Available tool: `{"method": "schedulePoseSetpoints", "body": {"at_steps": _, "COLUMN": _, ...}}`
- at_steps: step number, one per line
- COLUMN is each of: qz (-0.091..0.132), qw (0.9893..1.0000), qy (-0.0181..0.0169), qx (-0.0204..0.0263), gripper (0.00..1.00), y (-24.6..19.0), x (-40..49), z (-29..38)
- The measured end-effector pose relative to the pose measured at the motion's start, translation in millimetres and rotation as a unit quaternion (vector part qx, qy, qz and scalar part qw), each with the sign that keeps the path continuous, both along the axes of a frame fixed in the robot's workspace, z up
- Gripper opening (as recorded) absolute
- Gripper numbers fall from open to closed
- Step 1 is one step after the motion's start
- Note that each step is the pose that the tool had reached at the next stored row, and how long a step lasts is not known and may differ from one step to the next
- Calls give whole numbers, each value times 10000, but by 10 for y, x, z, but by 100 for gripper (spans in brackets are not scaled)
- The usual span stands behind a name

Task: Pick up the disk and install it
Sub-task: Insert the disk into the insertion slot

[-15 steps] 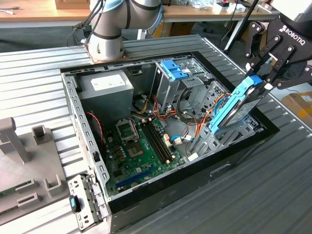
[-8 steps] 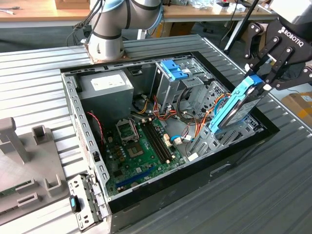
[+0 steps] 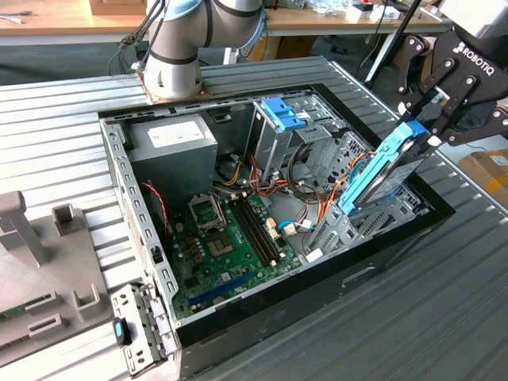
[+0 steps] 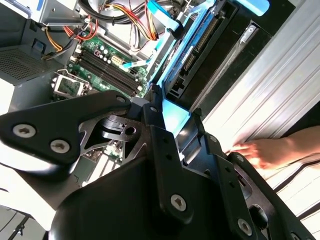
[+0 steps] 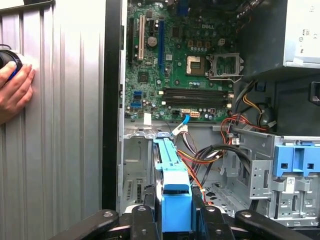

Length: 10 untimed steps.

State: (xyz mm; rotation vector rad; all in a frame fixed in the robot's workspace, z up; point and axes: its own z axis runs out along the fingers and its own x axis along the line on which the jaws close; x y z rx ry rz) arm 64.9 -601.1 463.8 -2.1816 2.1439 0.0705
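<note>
The disk (image 3: 381, 171), a dark slim drive in a bright blue carrier frame, hangs tilted over the end of the open computer case (image 3: 270, 309) on the exterior view's right. Its lower end dips toward the metal drive bay (image 3: 357, 226). My gripper (image 3: 429, 119) is shut on the disk's upper end. In the first wrist view the disk (image 5: 172, 170) runs away from my gripper (image 5: 176, 210) toward the bay floor. The second wrist view has the disk (image 4: 200, 50) beyond my gripper (image 4: 175, 125), with black fingers (image 4: 155, 107) clamped on the blue frame.
Inside the case lie a green motherboard (image 3: 230, 238), a grey power supply (image 3: 171, 147), bundled cables (image 3: 317, 182) and a tall metal cage with a blue clip (image 3: 282, 115). A person's hand (image 5: 15, 90) rests on the ribbed table beside the case. A grey fixture (image 3: 40, 262) stands at the exterior view's left.
</note>
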Motion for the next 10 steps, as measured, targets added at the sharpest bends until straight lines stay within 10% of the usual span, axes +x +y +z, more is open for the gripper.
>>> {"method": "schedulePoseSetpoints", "body": {"at_steps": 10, "qz": 1, "qw": 10000, "qy": -11, "qx": -14, "gripper": 36, "y": 2, "x": 40, "z": -63}}
